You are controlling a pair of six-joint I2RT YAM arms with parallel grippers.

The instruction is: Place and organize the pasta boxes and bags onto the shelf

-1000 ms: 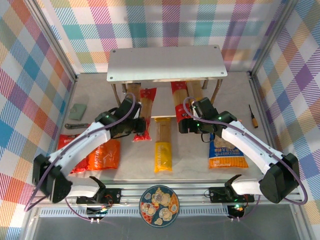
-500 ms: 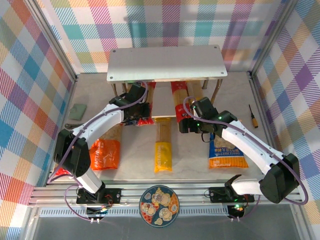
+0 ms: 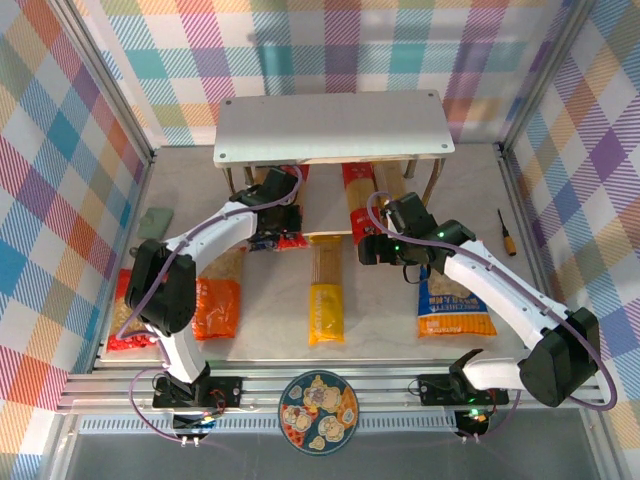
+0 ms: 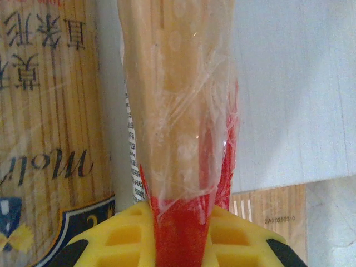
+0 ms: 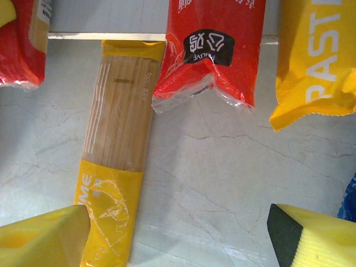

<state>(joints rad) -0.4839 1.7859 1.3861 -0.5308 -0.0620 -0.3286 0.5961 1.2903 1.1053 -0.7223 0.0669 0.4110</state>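
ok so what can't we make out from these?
Top view: how far the right-hand red pack reaches under the shelf; the board covers its far end.
Left wrist view: the far end of the held red pack, shut in the left gripper; cut off by the top edge.
Top view: the upper part of the blue bag, under the right arm; its print is too small to read.

My left gripper (image 4: 181,225), reaching forward, is clamped on a red spaghetti pack (image 4: 178,122). My right gripper (image 5: 178,217) hangs wide open.
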